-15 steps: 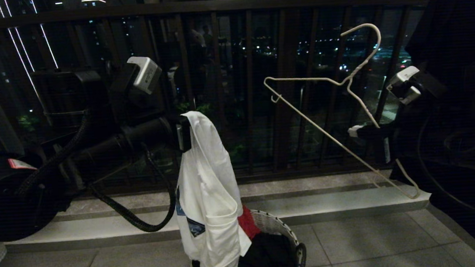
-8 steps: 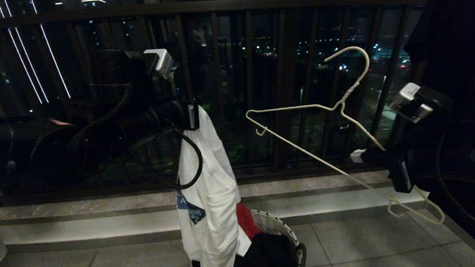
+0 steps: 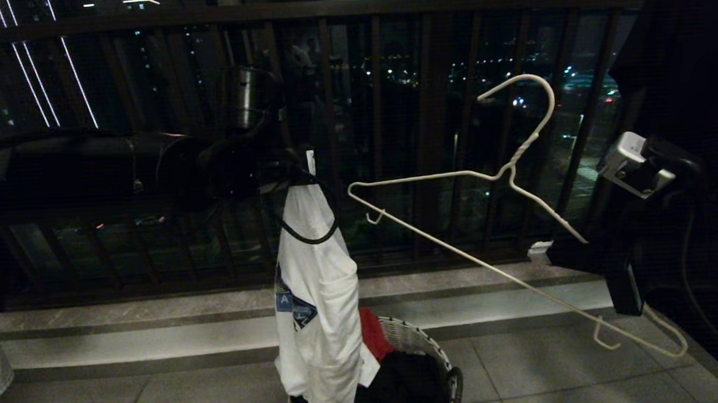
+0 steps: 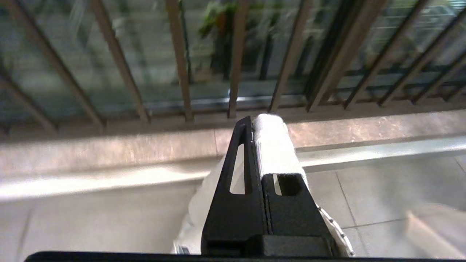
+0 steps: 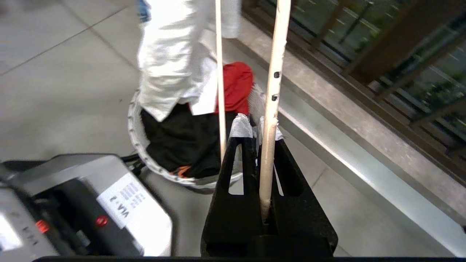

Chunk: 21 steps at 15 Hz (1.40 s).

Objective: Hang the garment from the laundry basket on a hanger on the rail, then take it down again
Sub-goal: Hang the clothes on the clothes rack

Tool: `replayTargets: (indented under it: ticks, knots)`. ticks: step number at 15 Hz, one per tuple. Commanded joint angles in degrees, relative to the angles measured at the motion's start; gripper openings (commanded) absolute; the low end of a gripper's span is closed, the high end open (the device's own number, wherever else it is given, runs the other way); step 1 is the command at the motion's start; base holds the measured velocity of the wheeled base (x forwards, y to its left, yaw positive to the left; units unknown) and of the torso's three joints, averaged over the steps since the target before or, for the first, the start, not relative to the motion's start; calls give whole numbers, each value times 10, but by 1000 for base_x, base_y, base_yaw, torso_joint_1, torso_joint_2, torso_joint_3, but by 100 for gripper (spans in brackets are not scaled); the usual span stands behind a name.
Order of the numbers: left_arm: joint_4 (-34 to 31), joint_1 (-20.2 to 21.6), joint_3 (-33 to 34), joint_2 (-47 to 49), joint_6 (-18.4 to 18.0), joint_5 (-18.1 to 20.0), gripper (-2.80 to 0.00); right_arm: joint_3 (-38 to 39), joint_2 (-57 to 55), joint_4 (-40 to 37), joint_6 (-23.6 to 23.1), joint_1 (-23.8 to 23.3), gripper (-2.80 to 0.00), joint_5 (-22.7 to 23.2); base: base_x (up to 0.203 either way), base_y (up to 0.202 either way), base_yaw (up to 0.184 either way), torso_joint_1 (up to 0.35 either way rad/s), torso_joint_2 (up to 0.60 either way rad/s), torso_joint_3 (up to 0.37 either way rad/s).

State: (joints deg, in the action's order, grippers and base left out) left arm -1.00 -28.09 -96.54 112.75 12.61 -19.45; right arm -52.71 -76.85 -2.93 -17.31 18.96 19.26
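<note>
Left gripper (image 3: 299, 168) is clamped tight on a fold of the white short-sleeved T-shirt with the blue-and-dark chest graphic (image 3: 314, 290), which dangles in a long bunch above the round white woven laundry basket (image 3: 425, 345), its hem just about at the rim. Right gripper (image 5: 259, 127) is pinched shut on one arm of the thin white wire hanger (image 3: 460, 251), held tilted beside the shirt but not touching.

So I'd say we're at the threading step: next, one hanger end needs to slip into the neck opening, which looks tricky since the shirt's all bunched. Readable writing: an "A" on the graphic and "VLA" on a label beside the basket.
</note>
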Motion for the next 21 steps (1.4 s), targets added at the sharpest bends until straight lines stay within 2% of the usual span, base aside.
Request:
replayTargets:
  ticks: [1, 7, 9, 10, 13, 19, 21]
  knots:
    - [-18, -2, -42, 50, 10, -6, -280, 3, 0, -1, -1, 22, -280, 3, 0, 0, 0, 0, 0, 0]
    - [-19, -2, -61, 65, 25, -7, -280, 7, -20, 1, 4, 52, -280, 3, 0, 0, 0, 0, 0, 0]
    - [-21, -10, -55, 55, 34, -7, -280, 3, -29, 8, 29, 58, -280, 3, 0, 0, 0, 0, 0, 0]
    - [-26, -13, -49, 44, 35, -7, -280, 0, -32, 15, 45, 59, -280, 3, 0, 0, 0, 0, 0, 0]
    - [-66, -24, -54, 26, 59, -7, -280, -3, -42, 24, 54, 60, -280, 4, 0, 0, 0, 0, 0, 0]
    - [-71, -32, -46, 13, 73, -7, -280, -10, -54, 24, 64, 65, -280, 4, 0, 0, 0, 0, 0, 0]
    - [-93, -32, -47, 11, 79, -7, -280, -16, -57, 24, 74, 65, -280, 3, 0, 0, 0, 0, 0, 0]
